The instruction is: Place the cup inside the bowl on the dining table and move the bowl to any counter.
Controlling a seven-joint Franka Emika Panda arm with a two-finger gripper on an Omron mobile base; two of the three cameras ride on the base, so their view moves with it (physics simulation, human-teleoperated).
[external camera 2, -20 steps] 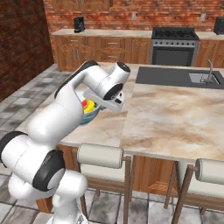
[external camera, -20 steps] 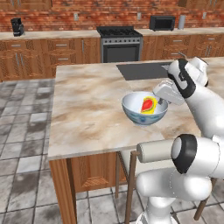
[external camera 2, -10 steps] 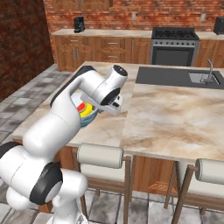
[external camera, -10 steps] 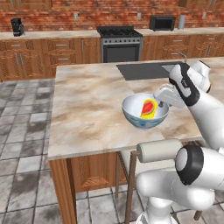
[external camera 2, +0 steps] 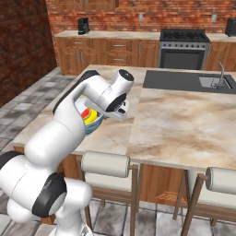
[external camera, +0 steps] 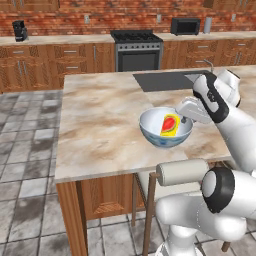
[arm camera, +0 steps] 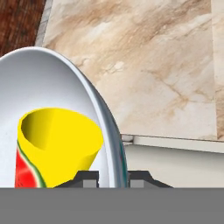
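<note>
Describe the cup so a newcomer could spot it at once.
Find the dining table, the marble-topped island with the dark sink in the middle of the kitchen. Near its edge on the robot's side sits a white bowl with the gripper closed on its rim. The cup lies inside it: small, bright yellow with a red watermelon patch, the only vivid thing there.

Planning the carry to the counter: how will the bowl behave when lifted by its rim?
The bowl looks rigid, so it probably won't flex. The claw straddles one thin rim edge, so it may tilt away from that side. The cup lies loose and slanted inside, likely to slide as the bowl tips.
</note>
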